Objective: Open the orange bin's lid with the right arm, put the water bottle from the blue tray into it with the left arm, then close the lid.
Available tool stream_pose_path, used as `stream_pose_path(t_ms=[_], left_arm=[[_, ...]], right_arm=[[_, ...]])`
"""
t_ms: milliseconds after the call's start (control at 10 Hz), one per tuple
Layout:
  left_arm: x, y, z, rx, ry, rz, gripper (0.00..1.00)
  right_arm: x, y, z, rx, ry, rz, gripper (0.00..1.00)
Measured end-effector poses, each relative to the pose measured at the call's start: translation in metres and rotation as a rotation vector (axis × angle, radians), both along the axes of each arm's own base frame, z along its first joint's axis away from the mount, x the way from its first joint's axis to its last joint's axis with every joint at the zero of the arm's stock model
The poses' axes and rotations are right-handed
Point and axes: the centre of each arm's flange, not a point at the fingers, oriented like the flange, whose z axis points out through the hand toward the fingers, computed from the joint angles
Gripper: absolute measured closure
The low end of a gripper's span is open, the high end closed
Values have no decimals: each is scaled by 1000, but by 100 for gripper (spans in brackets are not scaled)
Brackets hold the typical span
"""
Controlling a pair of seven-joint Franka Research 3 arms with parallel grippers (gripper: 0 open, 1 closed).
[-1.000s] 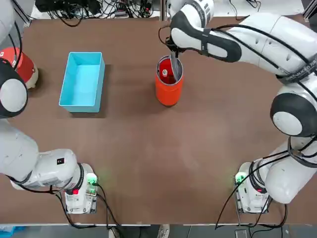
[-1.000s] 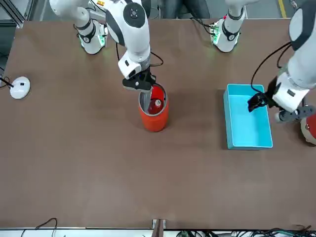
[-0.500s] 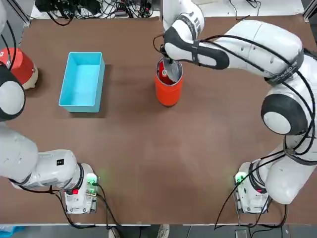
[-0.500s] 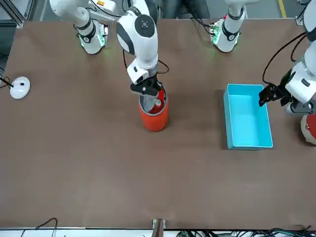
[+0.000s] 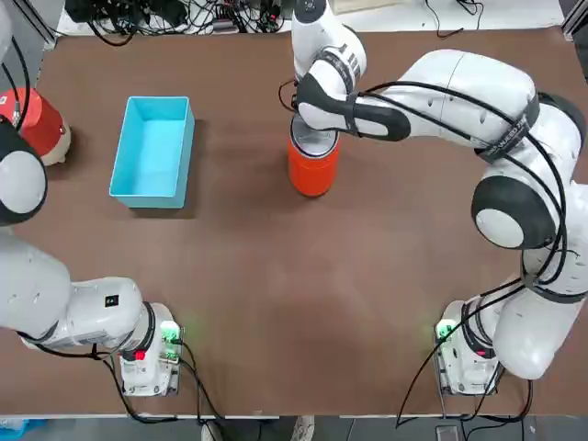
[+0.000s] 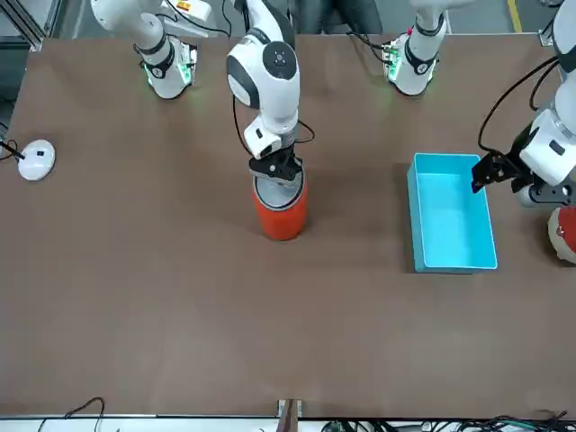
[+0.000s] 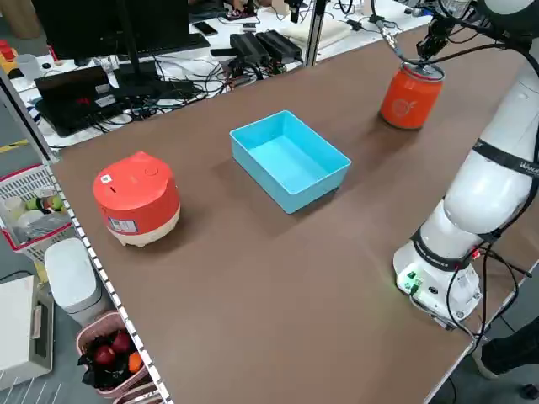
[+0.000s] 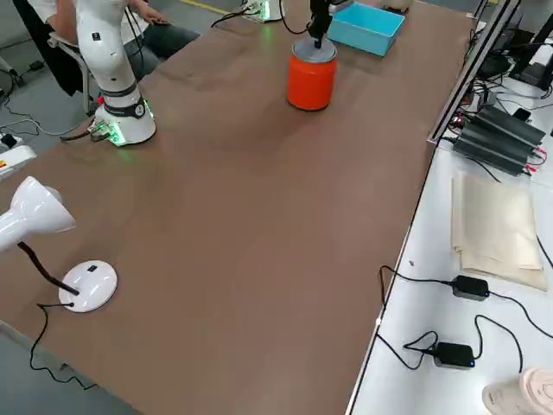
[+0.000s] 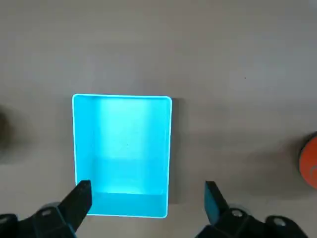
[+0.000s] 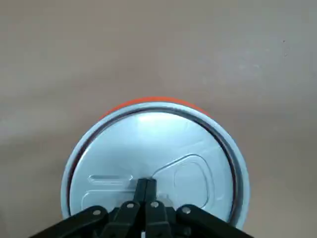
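1. The right gripper (image 10: 146,186), fingers pressed together, is being rested on the lid (image 10: 158,144), lying flat on the orange bin (image 5: 312,170)
2. The left gripper (image 9: 146,198) is being held wide open, empty, over the blue tray (image 5: 153,150), at nine o'clock from the bin

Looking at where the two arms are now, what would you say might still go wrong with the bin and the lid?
The right hand, fingers together, rests on the lid, which lies flat in the orange bin. Pushing down further might tip the disc open again, and a sideways pull might topple the tall bin. The blue tray looks empty and no bottle shows in any view, so whether it went inside cannot be told. The left hand hangs open above the tray.
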Motion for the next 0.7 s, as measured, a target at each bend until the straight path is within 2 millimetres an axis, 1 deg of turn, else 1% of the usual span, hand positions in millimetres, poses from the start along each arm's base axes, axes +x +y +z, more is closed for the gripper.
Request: stream_pose_path(t_ms=[200,700], left_arm=[[0,-3,1,0,-2,-4,0],[-1,-2,1,0,3,-3,0]], right_arm=[[-2,4,-6,-18,-23,-8,99],[-5,9,-11,-41,-51,-11,99]])
